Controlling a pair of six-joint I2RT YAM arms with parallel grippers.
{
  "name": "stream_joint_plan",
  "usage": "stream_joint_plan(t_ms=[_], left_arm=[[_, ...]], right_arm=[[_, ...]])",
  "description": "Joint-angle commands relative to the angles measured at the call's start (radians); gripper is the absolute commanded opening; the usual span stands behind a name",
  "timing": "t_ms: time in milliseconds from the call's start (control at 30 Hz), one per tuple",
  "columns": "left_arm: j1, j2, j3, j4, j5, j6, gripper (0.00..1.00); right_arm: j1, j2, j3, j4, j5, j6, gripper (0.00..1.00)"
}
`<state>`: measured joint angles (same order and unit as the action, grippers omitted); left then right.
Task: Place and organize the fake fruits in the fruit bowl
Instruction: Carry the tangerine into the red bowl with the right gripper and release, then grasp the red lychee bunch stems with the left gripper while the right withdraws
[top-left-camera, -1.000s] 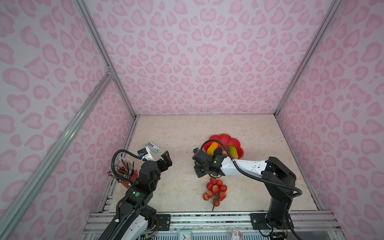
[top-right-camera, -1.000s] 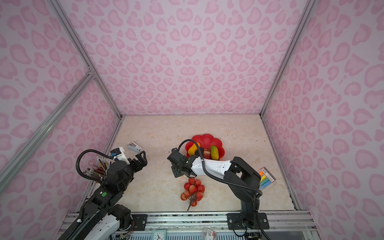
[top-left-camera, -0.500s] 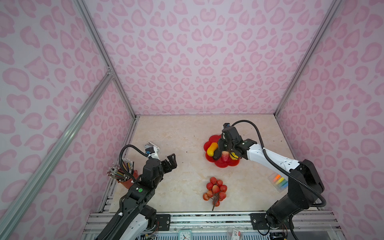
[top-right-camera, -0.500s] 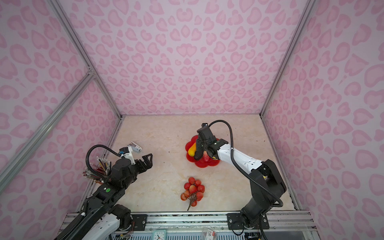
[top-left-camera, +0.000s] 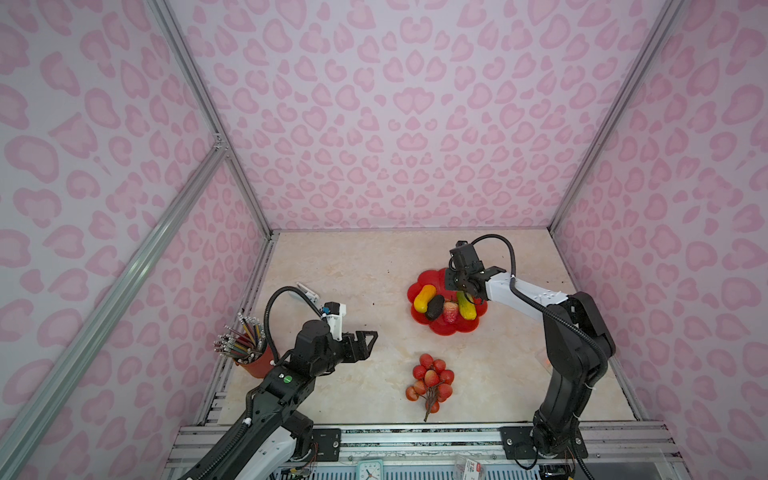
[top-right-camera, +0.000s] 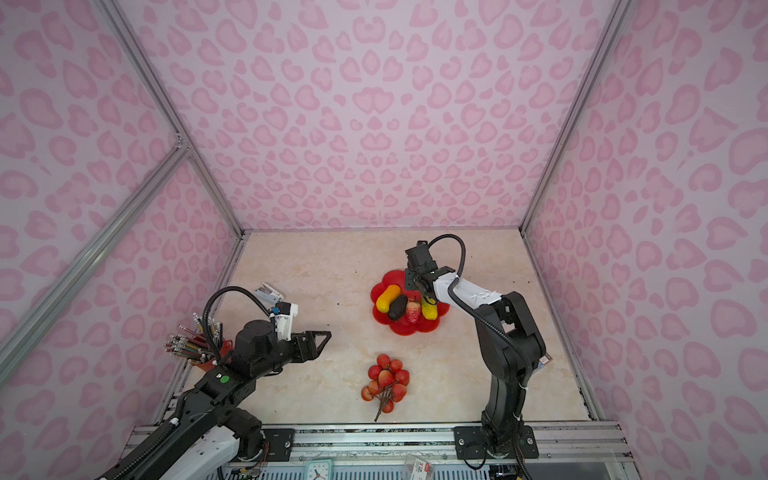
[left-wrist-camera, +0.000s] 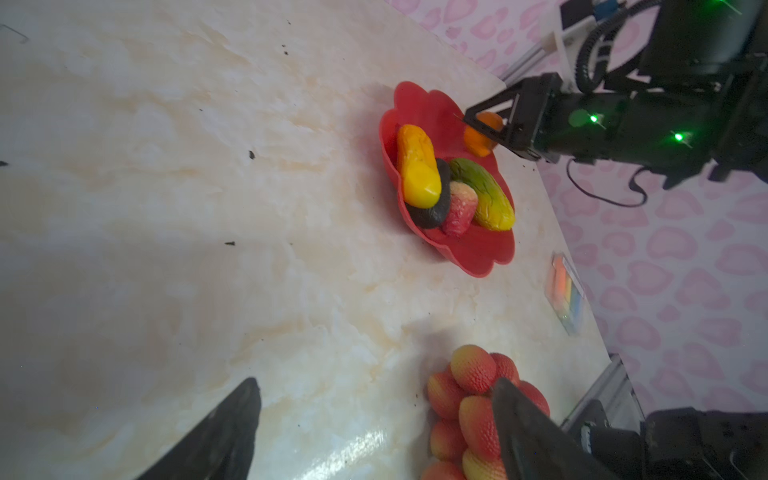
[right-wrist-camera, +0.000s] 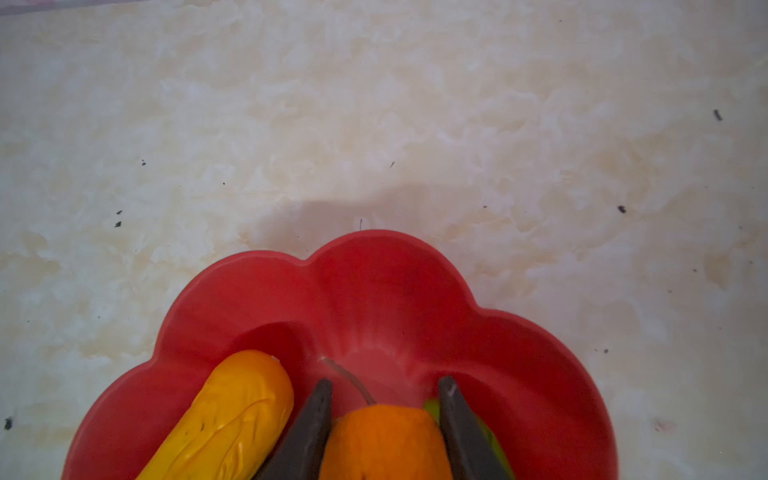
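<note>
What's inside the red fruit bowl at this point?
In the fruit bowl lie a yellow-orange mango, avocado, strawberry and green-yellow mango. The right gripper holds the small orange over it. Fruits cover the bowl's centre.

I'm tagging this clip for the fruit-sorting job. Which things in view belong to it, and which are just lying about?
Job: fruit bowl; in it yellow-orange mango, avocado, strawberry, green-yellow mango; small orange in the right gripper; berry bunch on the table.
Lying about: pencil cup, coloured packet, small white object, clock.
</note>
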<state>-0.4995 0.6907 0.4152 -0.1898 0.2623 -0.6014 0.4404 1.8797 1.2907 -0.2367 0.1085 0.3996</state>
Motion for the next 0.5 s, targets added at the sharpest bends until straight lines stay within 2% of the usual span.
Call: stream_joint_plan(t_ms=[0, 133, 233, 467], left_arm=[[-0.062, 0.002, 0.004, -0.029, 0.048, 0.009, 0.88], [-0.143, 0.014, 0.000, -0.047, 0.049, -0.002, 0.87], [-0.184, 0.034, 0.012, -0.067, 0.058, 0.009, 0.86], [-0.281, 0.120, 0.069, -0.089, 0.060, 0.055, 0.84]], right_arm=[[-0.006, 0.047, 0.035, -0.003, 0.021, -0.013, 0.36], [-0.005, 0.080, 0.055, -0.009, 0.025, -0.002, 0.48], [-0.005, 0.080, 0.058, -0.012, 0.021, 0.007, 0.61], [-0.004, -0.007, 0.022, 0.006, 0.020, 0.033, 0.66]])
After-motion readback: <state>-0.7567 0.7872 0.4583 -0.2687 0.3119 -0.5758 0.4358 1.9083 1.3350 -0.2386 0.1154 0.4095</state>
